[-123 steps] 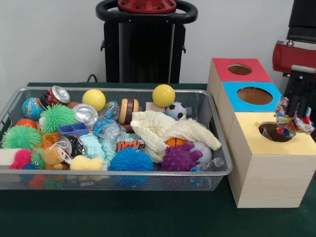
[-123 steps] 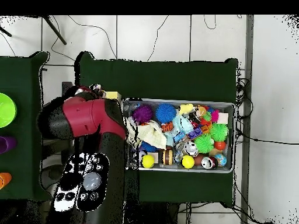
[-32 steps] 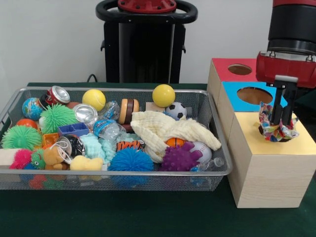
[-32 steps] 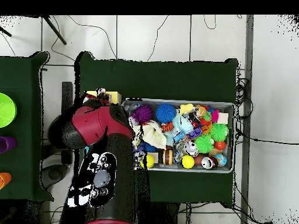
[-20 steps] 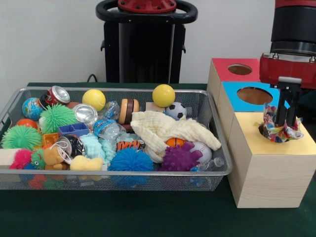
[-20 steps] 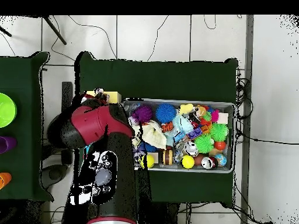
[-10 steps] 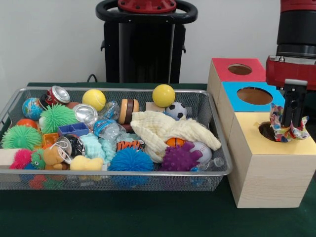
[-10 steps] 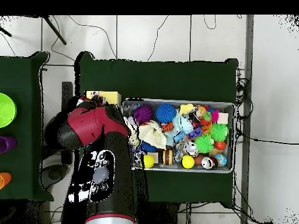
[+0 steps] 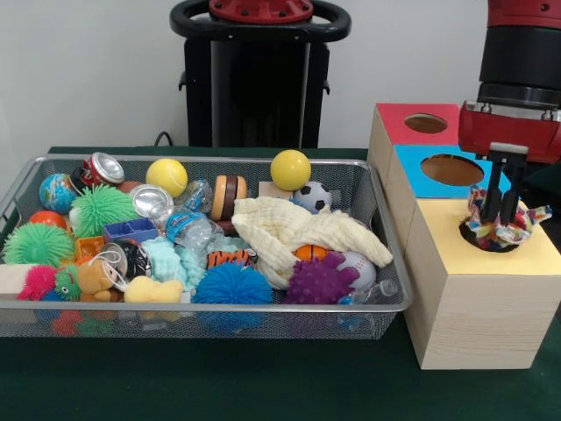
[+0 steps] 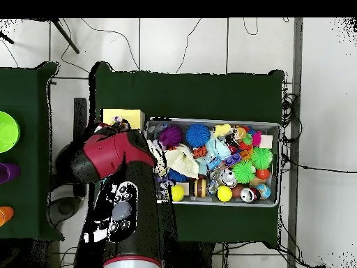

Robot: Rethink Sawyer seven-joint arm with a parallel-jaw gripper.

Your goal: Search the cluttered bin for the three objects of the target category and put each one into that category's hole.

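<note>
Green cloth covers the table. Over the yellow box's hole (image 9: pixel 480 235), the gripper (image 9: pixel 500 214) pinches a patterned fabric scrap (image 9: pixel 513 224), stuffing it in; not yet dropped. A cream cloth (image 9: pixel 302 230) lies in the mesh bin (image 9: pixel 219 317), likely next.

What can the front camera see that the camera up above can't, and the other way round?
Only the front view shows the gripper poking a colourful cloth into the hole of the yellow-topped box, plus the blue-topped box and red-topped box. Only the overhead view shows the white floor with cables and a bright green round thing on a side table. Both show the wire bin full of toys and the red arm.
</note>
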